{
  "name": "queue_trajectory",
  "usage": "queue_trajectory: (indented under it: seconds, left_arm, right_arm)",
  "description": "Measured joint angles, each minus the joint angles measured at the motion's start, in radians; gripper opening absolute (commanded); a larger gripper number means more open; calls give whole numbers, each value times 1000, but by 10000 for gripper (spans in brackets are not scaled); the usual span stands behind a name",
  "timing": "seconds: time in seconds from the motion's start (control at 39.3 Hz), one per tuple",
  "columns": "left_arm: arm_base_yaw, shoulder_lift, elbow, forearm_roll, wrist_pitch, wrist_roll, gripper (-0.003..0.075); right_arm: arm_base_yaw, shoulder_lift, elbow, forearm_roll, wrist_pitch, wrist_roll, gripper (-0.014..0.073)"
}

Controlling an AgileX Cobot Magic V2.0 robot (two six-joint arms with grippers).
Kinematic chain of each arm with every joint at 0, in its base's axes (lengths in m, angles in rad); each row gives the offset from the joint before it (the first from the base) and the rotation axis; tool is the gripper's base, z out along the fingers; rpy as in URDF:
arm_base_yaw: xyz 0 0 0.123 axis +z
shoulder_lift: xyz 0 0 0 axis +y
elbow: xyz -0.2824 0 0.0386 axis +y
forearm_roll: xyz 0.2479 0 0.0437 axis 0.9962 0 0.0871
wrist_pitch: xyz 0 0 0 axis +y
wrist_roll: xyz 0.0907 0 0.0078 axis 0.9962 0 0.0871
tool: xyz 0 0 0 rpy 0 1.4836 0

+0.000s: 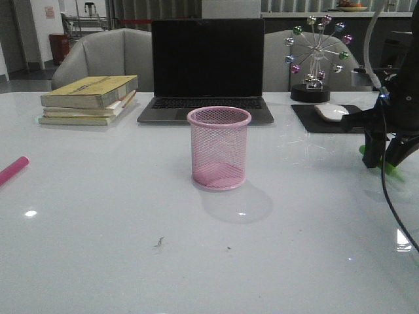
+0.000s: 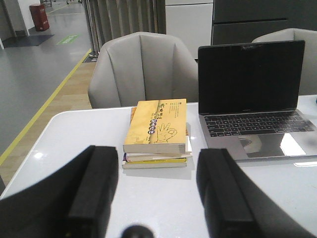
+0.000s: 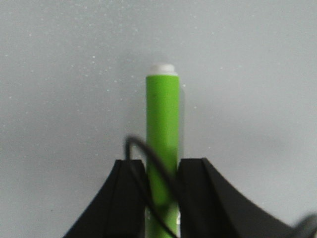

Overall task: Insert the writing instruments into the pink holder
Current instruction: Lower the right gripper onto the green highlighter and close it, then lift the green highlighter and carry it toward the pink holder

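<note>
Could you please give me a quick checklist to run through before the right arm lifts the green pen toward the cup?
1. Right gripper around the green pen: ok, fingers on both sides.
2. Firm grip: cannot tell.
3. Pink cup upright, mouth open, nothing inside: ok.
4. Path from pen to cup free: ok, bare table between them.
5. Left gripper out of the way: ok, open, holding nothing.
6. Pink pen reachable: cannot tell, partly cut off.

between my black right fingers (image 3: 130,198): lime green pen (image 3: 162,144), pale tip | past my black left fingers (image 2: 94,193): yellow-covered books (image 2: 156,126) | pink mesh holder (image 1: 218,148) | hot pink pen (image 1: 13,170) | glossy white tabletop (image 1: 98,216)
</note>
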Motion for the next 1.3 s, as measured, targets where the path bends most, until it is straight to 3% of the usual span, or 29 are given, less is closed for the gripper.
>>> queue_trajectory:
  seconds: [0.38,0.69,1.3]
  left_arm:
    - [0,0,0,0,0,0,426]
    - [0,0,0,0,0,0,426]
    - [0,0,0,0,0,0,426]
  right_arm:
    - [-2,3,-4,-2,29,0,228]
    - [12,-30,19,25,-28,-14,228]
    - [217,-369,32,40,-232,-37,228]
